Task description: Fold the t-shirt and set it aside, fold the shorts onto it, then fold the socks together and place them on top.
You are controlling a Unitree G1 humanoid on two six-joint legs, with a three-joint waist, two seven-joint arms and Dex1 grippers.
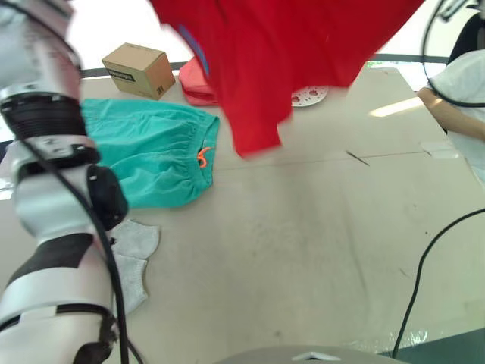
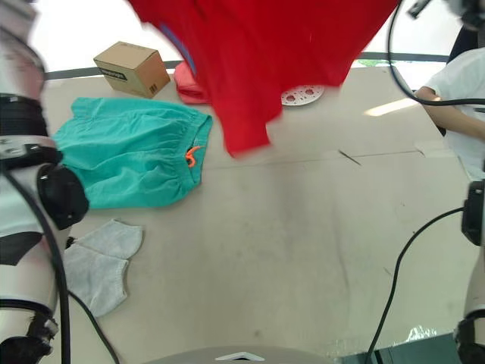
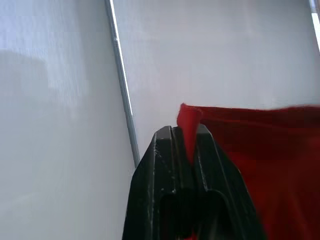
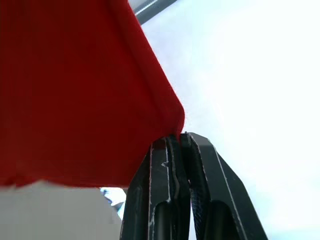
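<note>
The red t-shirt (image 1: 273,53) hangs in the air over the far half of the table, its lower end dangling above the tabletop. My left gripper (image 3: 184,137) is shut on one corner of the t-shirt (image 3: 260,150). My right gripper (image 4: 179,142) is shut on another corner of the t-shirt (image 4: 75,95). The teal shorts (image 1: 151,152) lie flat at the left of the table, orange drawstring loop (image 1: 202,157) toward the middle. The grey socks (image 2: 102,262) lie near the front left, just in front of the shorts.
A cardboard box (image 1: 139,69) stands at the back left, with a salmon-pink cloth bundle (image 1: 195,83) beside it and a white perforated disc (image 1: 309,95) further right. A person's arm (image 1: 455,106) rests at the table's right edge. Black cables (image 1: 424,265) hang at the right.
</note>
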